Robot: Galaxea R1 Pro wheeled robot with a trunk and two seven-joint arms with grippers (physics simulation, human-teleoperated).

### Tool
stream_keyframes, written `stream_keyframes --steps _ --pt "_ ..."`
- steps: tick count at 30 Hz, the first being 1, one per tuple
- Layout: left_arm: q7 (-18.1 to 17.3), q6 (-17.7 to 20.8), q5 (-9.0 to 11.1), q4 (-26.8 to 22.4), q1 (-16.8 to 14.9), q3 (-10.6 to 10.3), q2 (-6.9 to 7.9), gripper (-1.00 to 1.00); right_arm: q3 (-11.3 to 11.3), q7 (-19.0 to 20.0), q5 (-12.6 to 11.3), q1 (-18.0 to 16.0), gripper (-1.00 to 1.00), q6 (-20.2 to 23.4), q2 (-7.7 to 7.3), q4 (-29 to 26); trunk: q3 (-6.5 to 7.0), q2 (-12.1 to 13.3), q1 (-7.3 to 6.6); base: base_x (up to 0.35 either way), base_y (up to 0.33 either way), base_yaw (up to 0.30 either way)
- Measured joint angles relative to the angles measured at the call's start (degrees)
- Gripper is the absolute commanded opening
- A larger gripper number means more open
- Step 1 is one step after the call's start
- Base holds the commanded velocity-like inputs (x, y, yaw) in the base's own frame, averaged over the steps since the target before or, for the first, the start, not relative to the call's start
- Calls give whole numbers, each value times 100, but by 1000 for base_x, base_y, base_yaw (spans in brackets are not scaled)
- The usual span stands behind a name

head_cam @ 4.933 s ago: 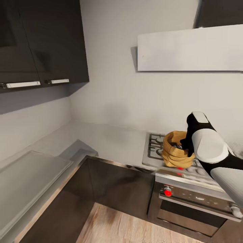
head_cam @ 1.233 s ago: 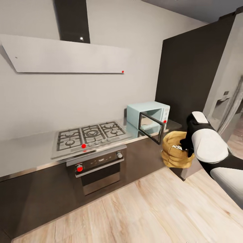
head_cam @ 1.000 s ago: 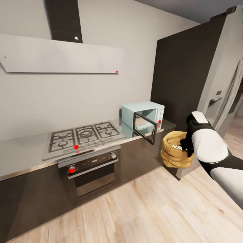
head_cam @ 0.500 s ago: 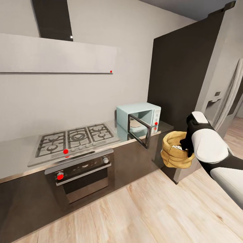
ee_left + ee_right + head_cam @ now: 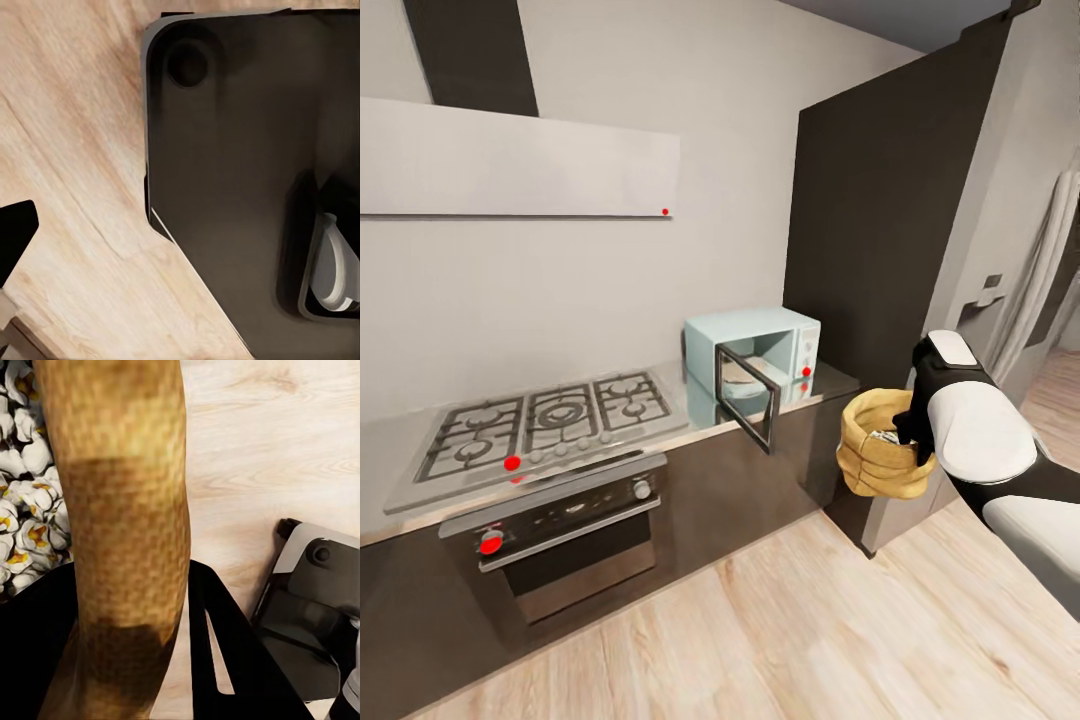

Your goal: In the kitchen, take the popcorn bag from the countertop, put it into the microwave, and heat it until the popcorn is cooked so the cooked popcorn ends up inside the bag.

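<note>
Right gripper (image 5: 908, 425) clamps the rolled rim of the popcorn bag (image 5: 875, 446), carried in the air above the floor, off the countertop's (image 5: 830, 380) right end. Left gripper: grip unreadable. Best kept upright, popcorn (image 5: 22, 521) loose inside. Beyond, the microwave (image 5: 752, 355) door stands open over the front edge; approach judged clear right of it.

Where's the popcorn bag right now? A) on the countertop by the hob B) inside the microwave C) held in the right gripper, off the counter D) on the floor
C: the popcorn bag hangs from the right gripper, which is clamped on its rim, above the wood floor and clear of the countertop; the microwave stands with its door open.
</note>
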Motion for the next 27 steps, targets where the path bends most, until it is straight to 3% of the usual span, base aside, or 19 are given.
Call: stream_keyframes --steps 7,21,27 --pt "-2 3 0 0 0 0 -3 100 -1 4 1 0 -100 0 1 -1 -1 0 0 154 -265 67" --pt "0 3 0 -2 1 0 0 100 -3 208 2 -1 -100 0 2 147 -1 0 0 135 -260 243" --pt "-1 3 0 1 0 0 1 100 -2 206 -1 0 -100 0 0 149 -1 0 0 97 -226 34"
